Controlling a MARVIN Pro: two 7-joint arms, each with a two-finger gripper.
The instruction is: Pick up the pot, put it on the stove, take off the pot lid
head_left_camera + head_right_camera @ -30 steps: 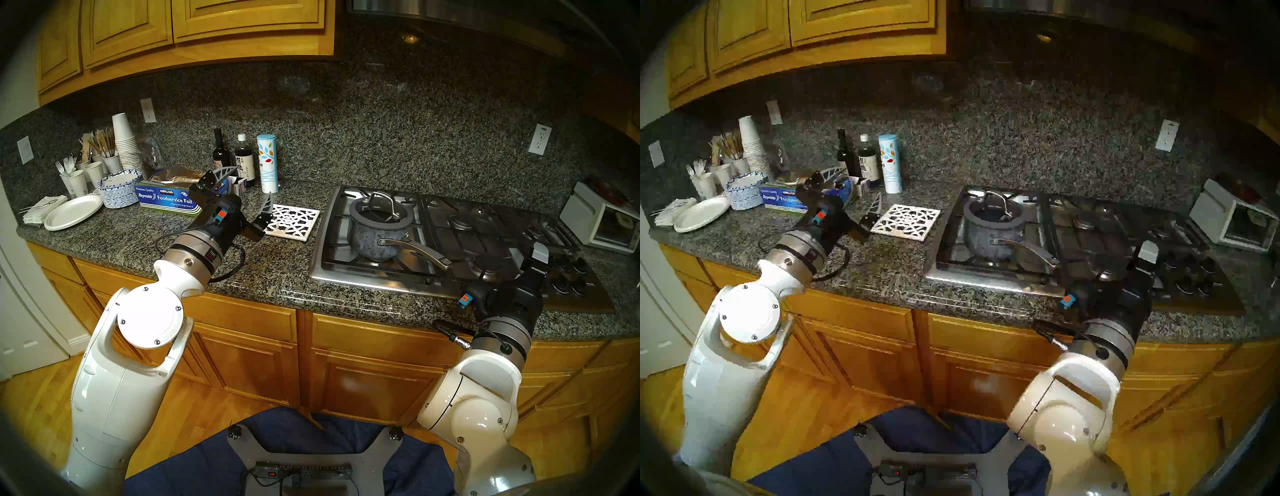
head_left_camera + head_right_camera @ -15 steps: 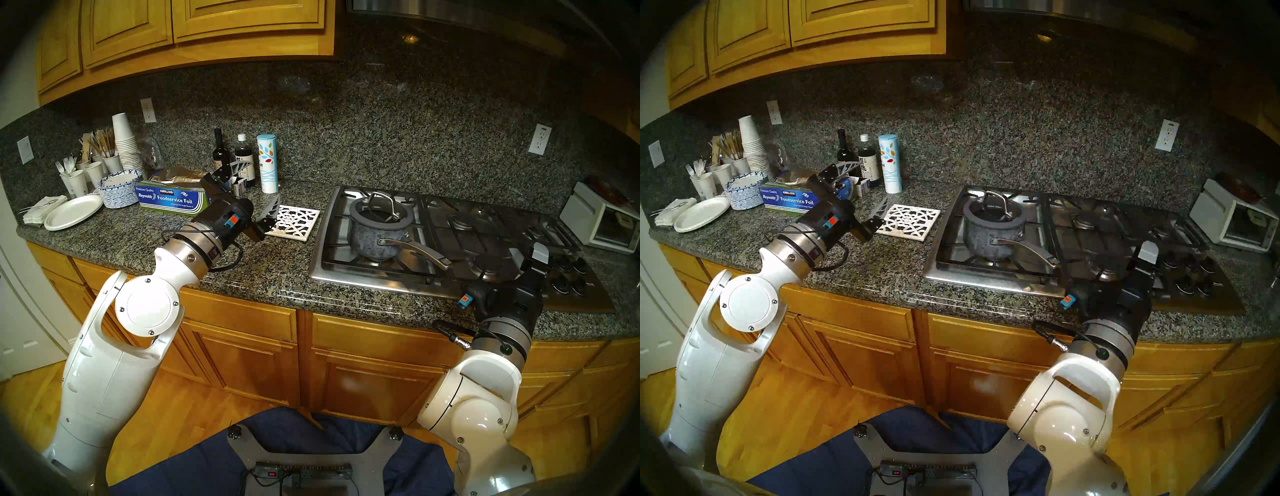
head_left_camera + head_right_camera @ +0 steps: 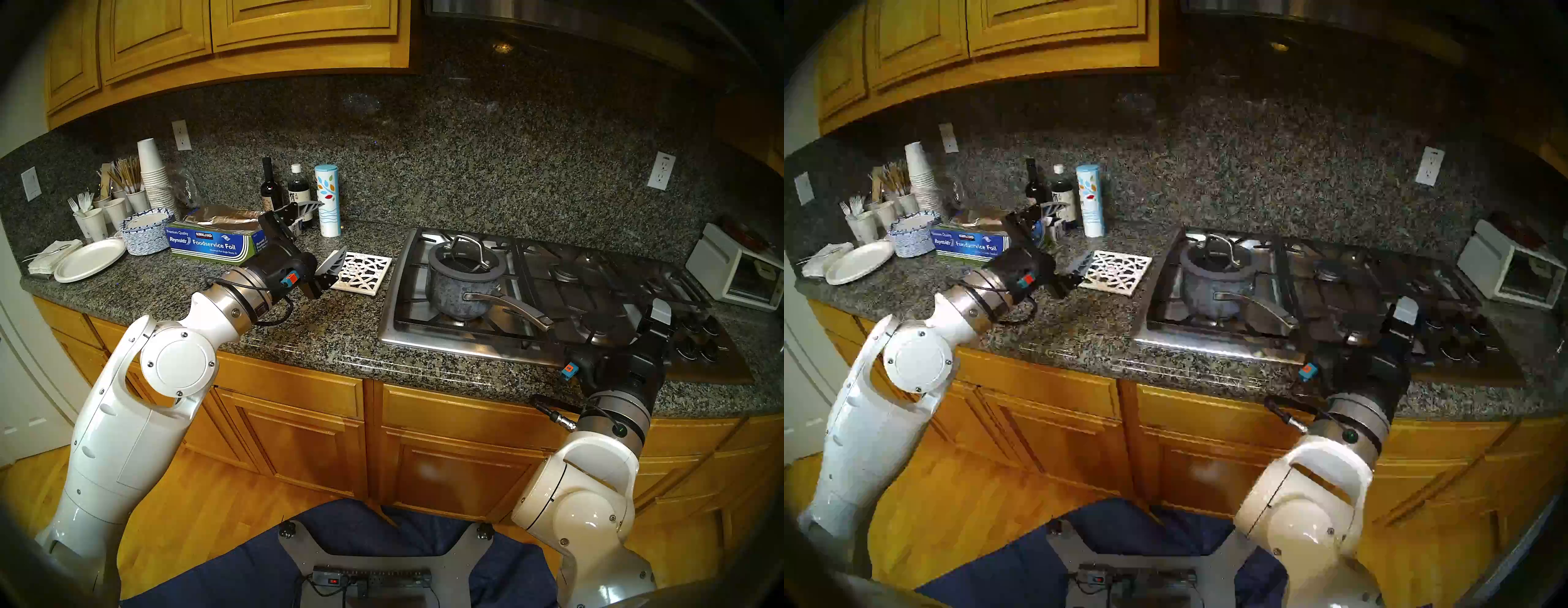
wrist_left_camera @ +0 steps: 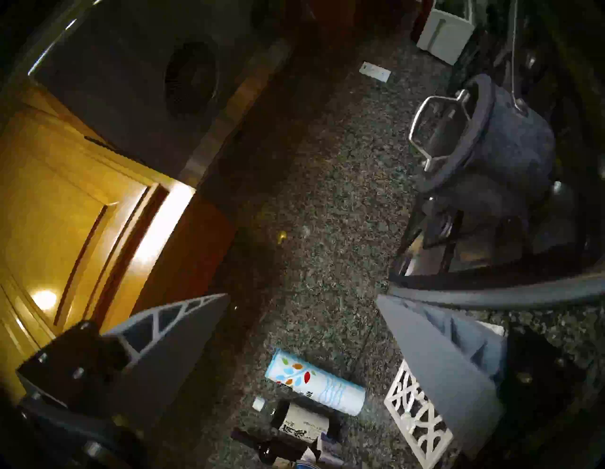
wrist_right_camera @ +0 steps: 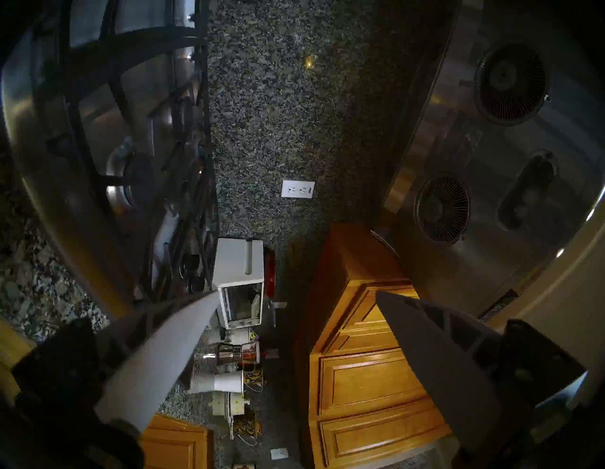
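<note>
The dark-grey mottled pot (image 3: 460,293) stands on the left front grate of the stove (image 3: 424,335), its long silver handle pointing to the front right. The glass pot lid (image 3: 466,275) sits on it, loop handle up. My left gripper (image 3: 333,227) hovers open and empty over the counter left of the stove, fingers pointing toward the back wall, left of the pot. In the left wrist view the pot (image 4: 517,147) and pot lid (image 4: 471,137) lie at the upper right, beyond the fingers. My right gripper (image 5: 296,294) is open and empty by the stove's front right, its fingers (image 3: 659,310) near the knobs.
A white lattice trivet (image 3: 362,271) lies between my left gripper and the stove. Behind it stand a foil box (image 3: 212,244), bottles (image 3: 297,191) and a tall canister (image 3: 327,199). Paper plates (image 3: 89,259) and cups are far left. A white toaster oven (image 3: 734,271) sits far right.
My left arm has swung its open gripper to the right, toward the trivet and pot, turning the wrist as it went. The right arm and the pot have stayed put.
</note>
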